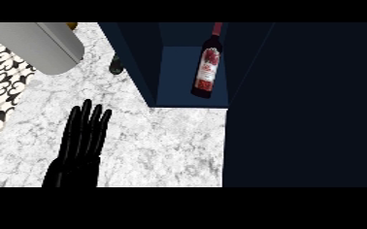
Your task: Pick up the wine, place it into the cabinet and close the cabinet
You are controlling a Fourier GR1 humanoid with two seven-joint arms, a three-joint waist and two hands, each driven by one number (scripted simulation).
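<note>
The wine bottle [206, 69], dark glass with a red label and red cap, stands inside the dark blue cabinet [175, 77] on its lower shelf, leaning slightly. My left hand [80, 140] rests on the marble counter at the lower left, fingers straight and pointing away, holding nothing. The right hand does not show. A large dark panel [297, 106], apparently the cabinet door, fills the right side of the view and hides what lies behind it.
A grey rounded appliance [44, 46] sits at the upper left. A small dark object [116, 66] stands on the counter beside the cabinet's left wall. A patterned black and white floor [10, 80] shows past the counter's left edge. Marble counter [165, 145] lies before the cabinet.
</note>
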